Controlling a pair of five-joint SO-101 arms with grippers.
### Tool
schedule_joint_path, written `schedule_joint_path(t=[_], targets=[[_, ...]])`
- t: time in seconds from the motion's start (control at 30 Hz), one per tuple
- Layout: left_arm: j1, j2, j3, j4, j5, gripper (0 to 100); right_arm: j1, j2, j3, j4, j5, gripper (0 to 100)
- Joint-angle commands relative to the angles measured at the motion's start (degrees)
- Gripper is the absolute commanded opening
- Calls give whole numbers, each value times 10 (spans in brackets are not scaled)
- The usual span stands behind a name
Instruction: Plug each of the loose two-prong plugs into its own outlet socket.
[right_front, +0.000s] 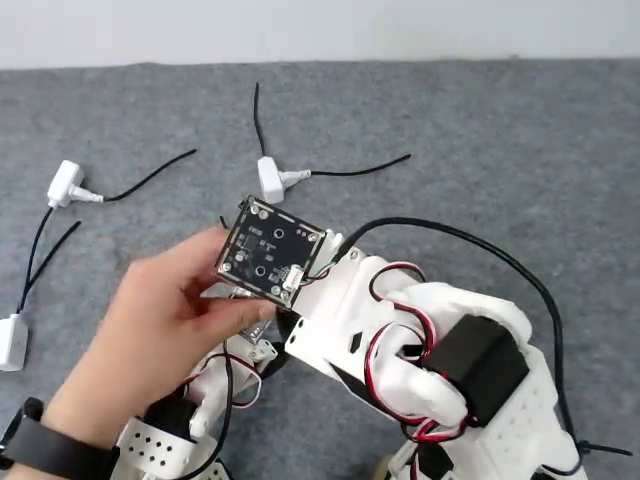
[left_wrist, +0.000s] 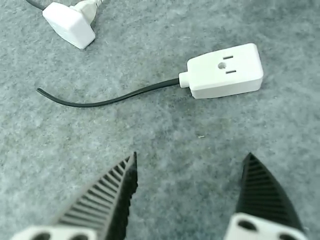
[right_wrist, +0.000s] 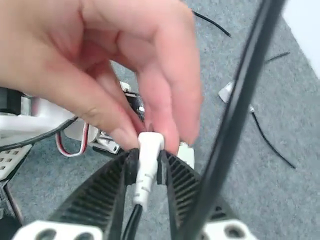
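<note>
White plug (right_wrist: 146, 172) apparently inside right tool (right_wrist: 149, 157)

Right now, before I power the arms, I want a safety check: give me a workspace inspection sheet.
Surface: grey carpet, flat.
Job's things: white outlet socket lying free; white plug in the right pincer.
Clutter: other white plugs with black cords on the carpet.
Grippers: left pincer open above the carpet; right pincer shut on the plug, a person's hand pinching it too.
Cables: black cord from the socket; black cable crossing before the right pincer.
Surroundings: pale wall behind the carpet.
</note>
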Motion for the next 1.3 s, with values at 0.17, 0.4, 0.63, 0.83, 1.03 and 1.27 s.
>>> schedule_joint_path(t=[0.17,0.4,0.63,0.83,1.03,1.27], targets=[[-4,2,-6,0,-4,316,10,3,-3,-2,9,9],[-4,2,-6,0,-4,316,12,4,-3,-4,10,9],[-4,2,-6,0,-4,316,91,15,0,-8,55,9],[-4,2,-6,0,-4,316,139,69,-3,-15,65,9],[-4,2,-6,0,-4,316,138,56,-8,-55,25,9],[0,2,-6,0,-4,316,114,55,-9,-42,22,9]])
